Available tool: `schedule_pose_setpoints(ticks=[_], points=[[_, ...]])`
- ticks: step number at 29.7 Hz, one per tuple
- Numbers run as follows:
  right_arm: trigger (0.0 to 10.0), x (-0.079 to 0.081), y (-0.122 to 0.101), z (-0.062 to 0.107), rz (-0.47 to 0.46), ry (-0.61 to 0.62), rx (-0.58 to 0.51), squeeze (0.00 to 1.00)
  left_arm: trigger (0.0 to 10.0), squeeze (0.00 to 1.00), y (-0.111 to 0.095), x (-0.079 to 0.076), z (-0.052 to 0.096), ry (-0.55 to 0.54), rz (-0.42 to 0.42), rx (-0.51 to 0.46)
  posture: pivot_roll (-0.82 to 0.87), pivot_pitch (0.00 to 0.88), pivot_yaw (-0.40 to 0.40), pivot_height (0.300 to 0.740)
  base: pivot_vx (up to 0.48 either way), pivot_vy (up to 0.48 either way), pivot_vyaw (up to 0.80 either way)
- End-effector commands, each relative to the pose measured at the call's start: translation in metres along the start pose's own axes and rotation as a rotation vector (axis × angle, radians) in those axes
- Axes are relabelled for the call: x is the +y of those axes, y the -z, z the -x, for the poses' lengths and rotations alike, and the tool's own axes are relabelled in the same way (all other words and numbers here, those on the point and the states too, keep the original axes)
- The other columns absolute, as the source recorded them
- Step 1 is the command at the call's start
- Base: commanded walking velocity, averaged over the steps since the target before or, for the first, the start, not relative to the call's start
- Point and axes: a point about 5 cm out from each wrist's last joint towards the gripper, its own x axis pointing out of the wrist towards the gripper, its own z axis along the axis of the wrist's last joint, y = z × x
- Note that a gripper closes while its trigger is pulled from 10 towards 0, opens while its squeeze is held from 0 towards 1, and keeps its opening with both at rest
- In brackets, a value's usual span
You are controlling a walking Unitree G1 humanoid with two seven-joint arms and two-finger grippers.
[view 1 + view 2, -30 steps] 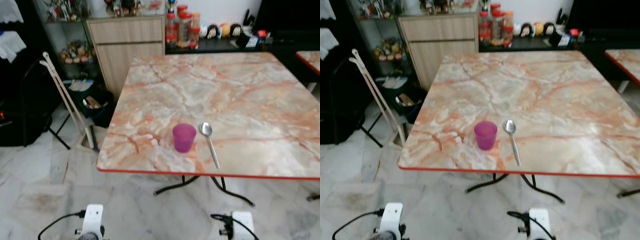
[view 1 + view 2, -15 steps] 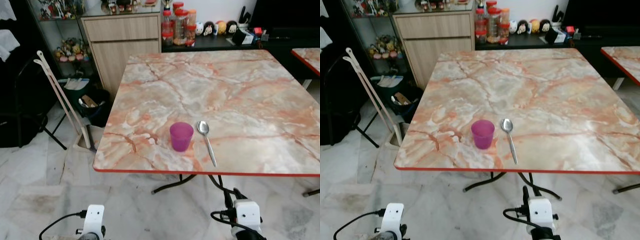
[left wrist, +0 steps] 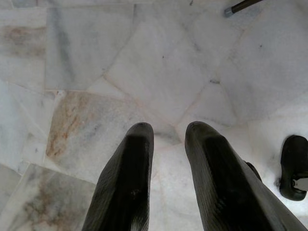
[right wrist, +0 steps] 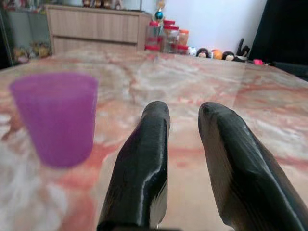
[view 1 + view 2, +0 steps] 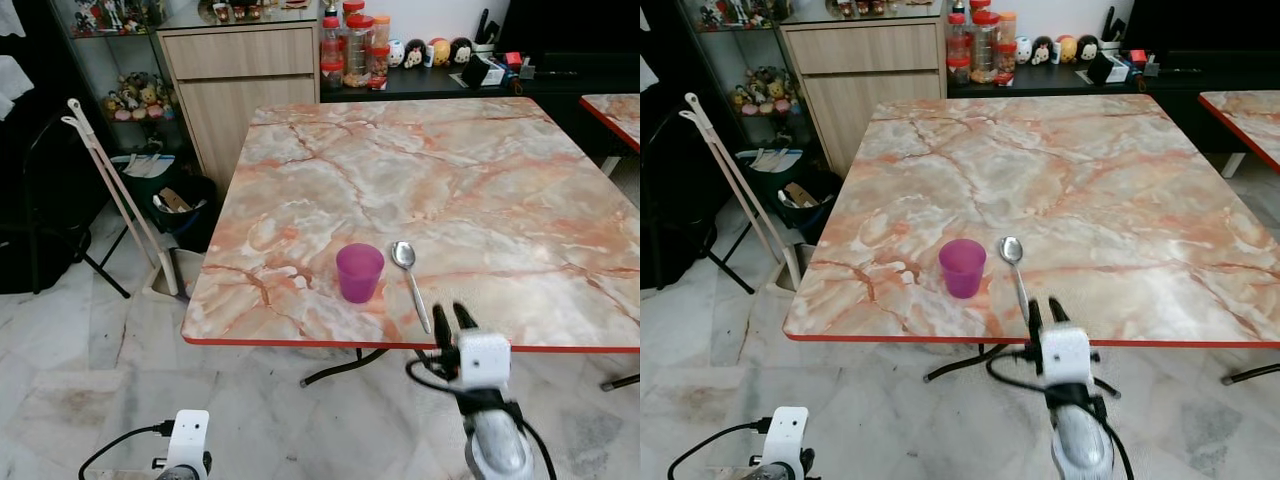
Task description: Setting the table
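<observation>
Just ahead of my right gripper (image 5: 452, 316), lying on the pink-veined marble table (image 5: 520, 190), is the slim silver metal spoon (image 5: 411, 281). That is the relation I'm steering by. The spoon's long axis runs away from me: handle tip at the near end, close to the red table edge and just beside my fingertips, bowl at the far end. So it lies almost in line with the gripper's reach, a touch toward the gripper's left. The two black fingers (image 4: 144, 163) stand narrowly parted with nothing between them, raised to about the level of the table edge.

Left of the spoon, near it but not touching, stands the translucent purple plastic cup (image 5: 359, 272), upright. From the right wrist camera the cup sits forward and off to the gripper's left, with bare marble straight beyond the fingertips; I can't make out the spoon in that view.

My left gripper (image 3: 166, 137) hangs low over the pale marble floor tiles (image 3: 159, 62), fingers a little apart and holding nothing, well away from both objects. The right arm is clearly the nearer one.

My judgement: the next move is a short advance over the table edge. Because the handle lies lengthwise to the fingers, I'd probably need to turn the wrist so the fingers close across the handle, and keep clear of the cup on the left.
</observation>
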Motion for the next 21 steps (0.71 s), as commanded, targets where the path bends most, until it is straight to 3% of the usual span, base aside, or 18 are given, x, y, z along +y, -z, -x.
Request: schedule_pose_setpoints(ticks=[1, 3, 6, 8, 12, 13, 14, 15, 21], points=[[10.0, -0.008, 0.004, -0.004, -0.021, 0.049, 0.032, 0.00, 10.0, 0.00, 0.002, 0.000, 0.000, -0.005, 0.006, 0.005, -0.09, 0.000, 0.030, 0.740, 0.000, 0.000, 0.00], [10.0, -0.011, 0.004, -0.007, -0.043, 0.075, 0.037, 0.00, 10.0, 0.00, 0.002, 0.000, 0.000, -0.005, 0.007, 0.005, -0.08, 0.000, 0.031, 0.740, 0.000, 0.000, 0.00], [10.0, -0.022, 0.000, -0.031, -0.134, 0.122, 0.056, 0.00, 10.0, 0.00, 0.001, -0.001, 0.000, -0.004, 0.008, 0.004, -0.09, 0.000, 0.038, 0.740, 0.000, 0.000, 0.00], [10.0, -0.022, 0.000, -0.031, -0.134, 0.122, 0.056, 0.00, 10.0, 0.00, 0.001, -0.001, 0.000, -0.004, 0.008, 0.004, -0.09, 0.000, 0.038, 0.740, 0.000, 0.000, 0.00], [10.0, -0.026, 0.001, -0.052, -0.161, 0.122, 0.105, 0.00, 10.0, 0.00, -0.002, -0.002, -0.001, -0.002, 0.006, 0.000, -0.08, 0.000, 0.041, 0.740, 0.000, 0.000, 0.00], [10.0, -0.028, -0.001, -0.057, -0.160, 0.126, 0.107, 0.67, 10.0, 0.00, -0.004, -0.002, -0.001, -0.002, 0.007, -0.002, -0.09, 0.000, 0.040, 0.740, 0.000, 0.000, 0.00], [10.0, -0.028, -0.001, -0.057, -0.160, 0.126, 0.107, 0.67, 10.0, 0.00, -0.004, -0.002, -0.001, -0.002, 0.007, -0.002, -0.09, 0.000, 0.040, 0.740, 0.000, 0.000, 0.00], [10.0, -0.029, -0.004, -0.061, -0.174, 0.125, 0.102, 1.00, 10.0, 0.00, -0.005, -0.002, -0.001, -0.002, 0.007, -0.004, -0.08, 0.000, 0.038, 0.740, 0.000, 0.000, 0.00], [10.0, -0.022, -0.007, -0.090, -0.195, 0.058, 0.183, 1.00, 10.0, 0.00, -0.006, -0.003, -0.001, -0.002, 0.011, -0.007, -0.07, 0.000, 0.040, 0.740, 0.000, 0.000, 0.00]])
